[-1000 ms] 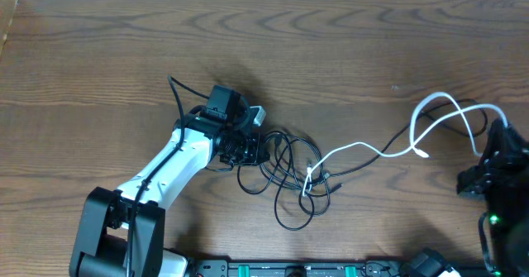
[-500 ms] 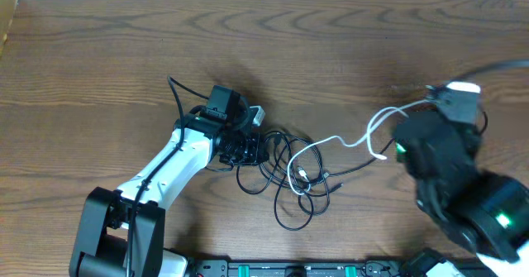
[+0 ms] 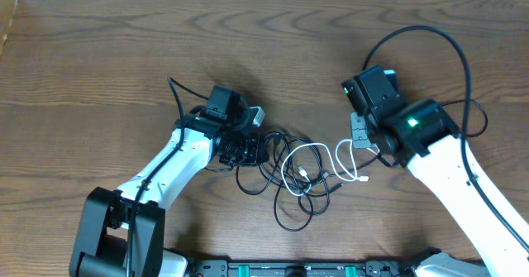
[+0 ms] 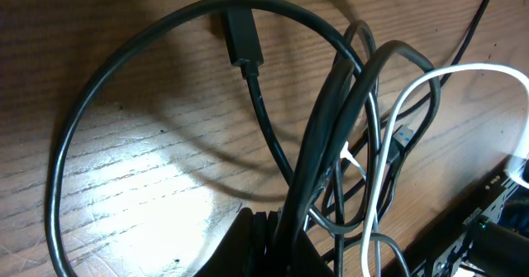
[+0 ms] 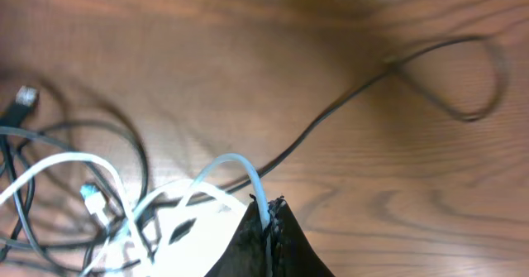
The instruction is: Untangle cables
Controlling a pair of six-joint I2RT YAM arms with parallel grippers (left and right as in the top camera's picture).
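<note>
The black cable (image 3: 285,196) lies in a tangle of loops at the middle of the table. My left gripper (image 3: 248,150) is shut on a bundle of its strands at the tangle's left side. In the left wrist view the jaws (image 4: 279,231) pinch those black strands (image 4: 331,136), and a black plug (image 4: 242,37) lies beyond them. The white cable (image 3: 318,161) curls in slack loops over the tangle's right part. My right gripper (image 3: 360,138) is shut on the white cable; in the right wrist view the white strand (image 5: 240,168) runs straight into the closed jaws (image 5: 269,219).
A thick black wire of the right arm (image 3: 450,45) arcs over the table at the right. The left arm (image 3: 169,174) reaches in from the front left. A dark rail with green parts (image 3: 289,269) runs along the front edge. A thin black strand (image 5: 355,99) trails off across bare wood.
The right arm has swung from the right edge leftwards to the tangle, carrying the white cable, which has gone from stretched to slack loops. The left arm has not moved.
</note>
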